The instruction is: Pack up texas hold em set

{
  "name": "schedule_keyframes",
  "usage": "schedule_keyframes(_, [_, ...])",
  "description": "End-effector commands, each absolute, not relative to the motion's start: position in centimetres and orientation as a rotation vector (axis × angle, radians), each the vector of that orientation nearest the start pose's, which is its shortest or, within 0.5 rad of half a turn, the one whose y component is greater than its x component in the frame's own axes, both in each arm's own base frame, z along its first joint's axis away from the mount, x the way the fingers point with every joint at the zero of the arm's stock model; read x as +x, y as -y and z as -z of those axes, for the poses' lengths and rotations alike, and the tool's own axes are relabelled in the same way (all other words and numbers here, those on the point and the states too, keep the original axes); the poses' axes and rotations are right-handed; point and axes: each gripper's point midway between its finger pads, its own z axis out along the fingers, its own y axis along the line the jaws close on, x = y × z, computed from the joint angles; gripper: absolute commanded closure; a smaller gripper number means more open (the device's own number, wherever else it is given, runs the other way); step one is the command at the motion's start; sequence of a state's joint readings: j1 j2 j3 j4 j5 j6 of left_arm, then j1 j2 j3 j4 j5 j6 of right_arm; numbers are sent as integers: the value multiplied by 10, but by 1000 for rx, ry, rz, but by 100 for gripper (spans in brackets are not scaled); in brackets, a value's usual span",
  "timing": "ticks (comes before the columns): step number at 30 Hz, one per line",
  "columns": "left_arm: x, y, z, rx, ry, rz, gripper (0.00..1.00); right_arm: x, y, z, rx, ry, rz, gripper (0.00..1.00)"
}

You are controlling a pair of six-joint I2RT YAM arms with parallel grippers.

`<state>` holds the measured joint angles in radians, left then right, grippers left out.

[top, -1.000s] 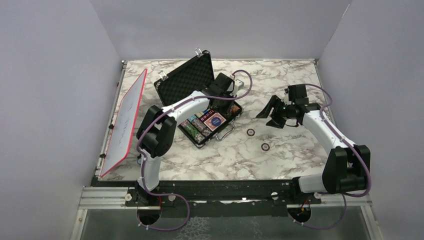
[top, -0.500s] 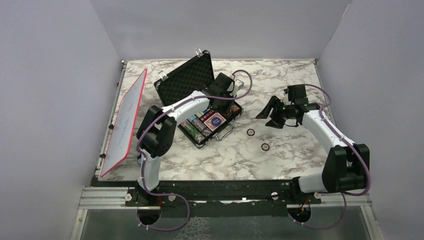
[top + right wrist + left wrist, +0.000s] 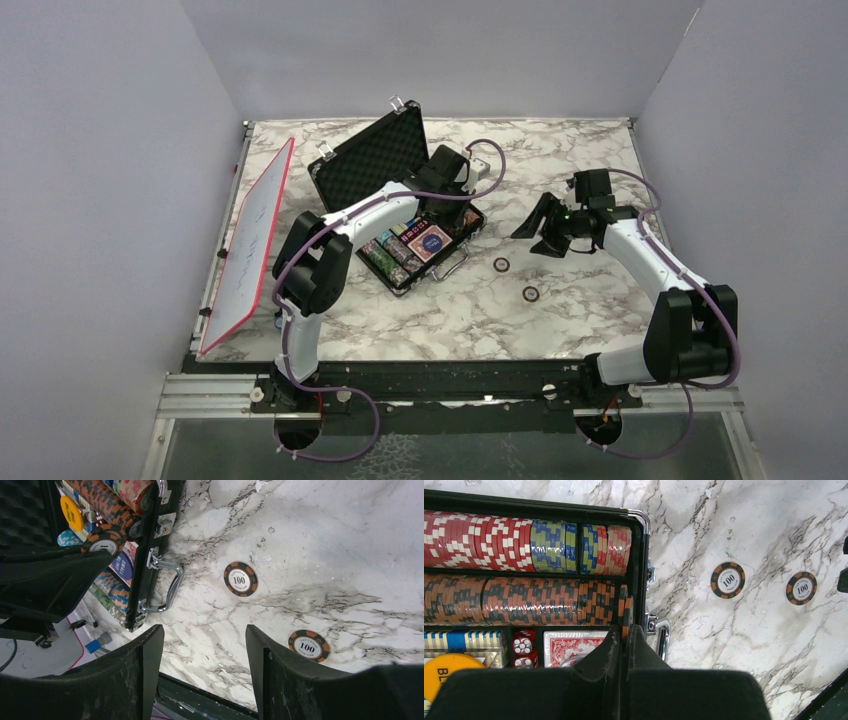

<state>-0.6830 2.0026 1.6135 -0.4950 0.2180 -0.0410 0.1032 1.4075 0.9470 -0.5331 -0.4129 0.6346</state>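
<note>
Barely anything is shifting since a second ago: your right arm is only nudging a touch, and your left arm is staying put. Your left gripper point(image 3: 625, 630) is reaching into the open case point(image 3: 370, 160) and clamping a chip point(image 3: 626, 611) on edge at the handle end of the orange row point(image 3: 524, 607). Your right gripper point(image 3: 202, 635) is hovering over the table point(image 3: 600, 310) with fingers spread, gripping nothing. One 100 chip point(image 3: 501, 264) is lying flat near the handle point(image 3: 174, 587); the other 100 chip point(image 3: 531, 294) is lying closer to the arm bases. Cards point(image 3: 569, 647) and dice point(image 3: 524, 644) are sitting inside the case.
</note>
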Motion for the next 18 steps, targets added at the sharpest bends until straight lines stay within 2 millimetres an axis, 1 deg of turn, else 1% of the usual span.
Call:
schedule_keyframes(1, [367, 354, -112, 900, -2300, 592, 100, 305, -127, -106, 520, -2611, -814, 37])
schedule_keyframes(7, [368, 352, -99, 910, -2333, 567, 100, 308, -127, -105, 517, -2617, -813, 37])
schedule_keyframes(13, [372, 348, -92, 915, -2350, 516, 99, 310, -128, -102, 518, -2624, -817, 37])
schedule_keyframes(16, [374, 347, -91, 917, -2353, 490, 93, 311, -129, -101, 519, -2627, -821, 37])
schedule_keyframes(18, [376, 347, -91, 912, -2353, 473, 87, 311, -129, -101, 519, -2628, -821, 37])
